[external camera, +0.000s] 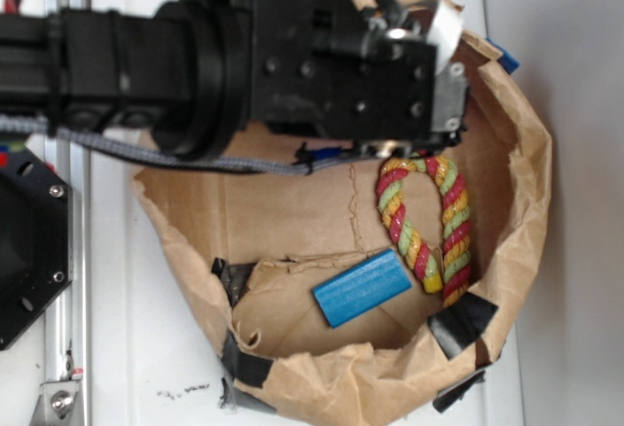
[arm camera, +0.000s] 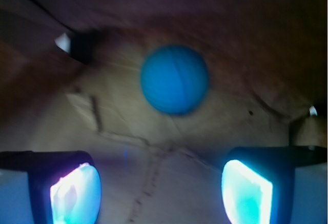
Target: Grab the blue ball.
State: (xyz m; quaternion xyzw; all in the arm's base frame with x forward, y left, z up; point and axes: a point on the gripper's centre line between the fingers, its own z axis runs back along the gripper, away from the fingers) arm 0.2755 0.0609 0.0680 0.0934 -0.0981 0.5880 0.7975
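Lab-type robot test rig: white bench [external camera: 146, 348] w/ metal rail [external camera: 73, 251], taped paper-bag bin [external camera: 517, 202].

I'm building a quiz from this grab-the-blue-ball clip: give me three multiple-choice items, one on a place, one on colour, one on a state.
1. In the wrist view, where is the blue ball?
A. Ahead of the gripper, between the lines of its jaws
B. Clamped in the jaws
C. Outside the paper bag

2. What colours is the rope?
A. Black and white
B. Red, yellow and green
C. Plain blue

3. How do the jaws stand?
A. Shut on the ball
B. Shut empty
C. Open, nothing between them

Answers: 1 A, the ball lies on brown paper beyond the fingertips; 2 B, the twisted strands show it; 3 C, a wide gap of bare paper separates them.
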